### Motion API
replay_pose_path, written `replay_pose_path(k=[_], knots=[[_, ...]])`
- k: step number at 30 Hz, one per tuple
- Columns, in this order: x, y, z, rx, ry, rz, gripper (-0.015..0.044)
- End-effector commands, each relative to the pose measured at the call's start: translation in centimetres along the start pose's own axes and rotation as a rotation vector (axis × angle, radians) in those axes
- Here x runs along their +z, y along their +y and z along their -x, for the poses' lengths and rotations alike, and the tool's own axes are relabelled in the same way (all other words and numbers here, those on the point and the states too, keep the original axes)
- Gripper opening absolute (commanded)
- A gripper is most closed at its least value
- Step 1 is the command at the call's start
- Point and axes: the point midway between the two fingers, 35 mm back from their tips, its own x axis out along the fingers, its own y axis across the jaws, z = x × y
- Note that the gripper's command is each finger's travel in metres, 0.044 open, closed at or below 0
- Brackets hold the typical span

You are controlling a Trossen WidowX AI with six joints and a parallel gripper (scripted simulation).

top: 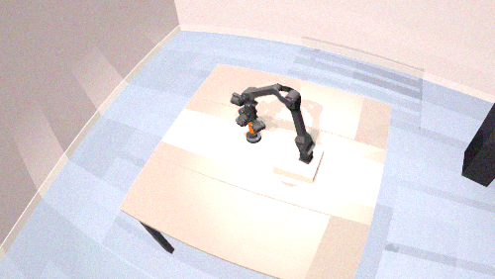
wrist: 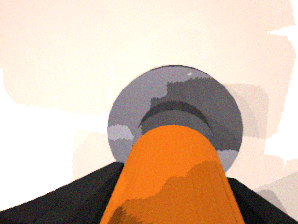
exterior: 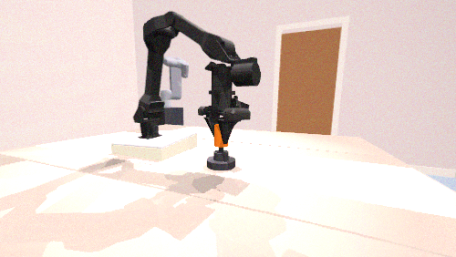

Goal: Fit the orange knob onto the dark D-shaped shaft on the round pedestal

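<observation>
In the centre of the exterior view, the claw (top: 251,127) (exterior: 221,137) (wrist: 172,180) is clamped on the orange knob (top: 250,130) (exterior: 219,136) (wrist: 172,160), above the pedestal (top: 253,139) (exterior: 221,163) (wrist: 135,90). The knob seems light, stiff, maybe slippery; its sides suit the grip. Only the hidden flat of the dark shaft (exterior: 221,149) may obstruct; the door (exterior: 310,82), upper right, does not disturb

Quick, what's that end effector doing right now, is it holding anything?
End effector: closed on the orange knob, above the round pedestal.
</observation>
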Motion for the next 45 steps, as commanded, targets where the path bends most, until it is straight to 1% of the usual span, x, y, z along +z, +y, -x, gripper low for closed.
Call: replay_pose_path(k=[1, 4, 7, 45], knots=[[0.04, -0.14, 0.46, -0.005, -0.002, -0.844, 0.0], [0.1, -0.21, 0.55, -0.005, -0.002, -0.992, 0.0], [0.15, -0.23, 0.57, -0.005, -0.002, -1.041, 0.0], [0.06, -0.1, -0.12, -0.005, -0.002, -1.041, 0.0]])
